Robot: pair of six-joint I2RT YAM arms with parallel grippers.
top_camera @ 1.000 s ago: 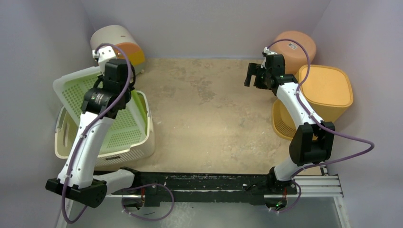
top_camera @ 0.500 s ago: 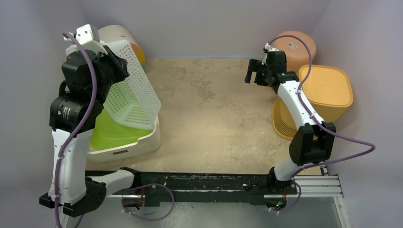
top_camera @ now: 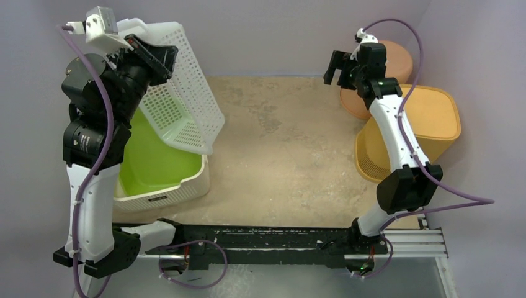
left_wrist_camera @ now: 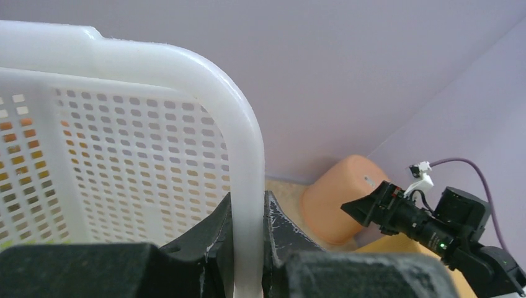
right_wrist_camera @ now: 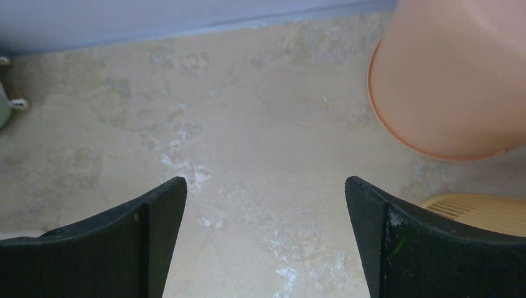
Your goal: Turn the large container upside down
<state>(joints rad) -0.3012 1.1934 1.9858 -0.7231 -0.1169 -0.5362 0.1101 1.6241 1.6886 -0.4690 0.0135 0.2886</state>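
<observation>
The large container (top_camera: 183, 93) is a white perforated basket held tilted in the air at the back left, its lower corner hanging over the cream bin (top_camera: 186, 184). My left gripper (top_camera: 135, 45) is shut on its thick white rim (left_wrist_camera: 243, 143), which runs straight up between the black fingers (left_wrist_camera: 280, 226) in the left wrist view. At the back right, my right gripper (top_camera: 333, 67) hangs open above the bare sandy floor (right_wrist_camera: 260, 155), with nothing between its fingers (right_wrist_camera: 155, 217).
The cream bin has a green liner (top_camera: 155, 162). An upturned peach tub (top_camera: 397, 57) stands by the back wall. A yellow-orange bin (top_camera: 428, 115) lies upside down over a yellow perforated basket (top_camera: 367, 155) at the right. Purple walls close in on three sides.
My left arm has risen and lifted the white basket out of the cream bin, keeping it tilted. My right gripper has drifted back and up.
</observation>
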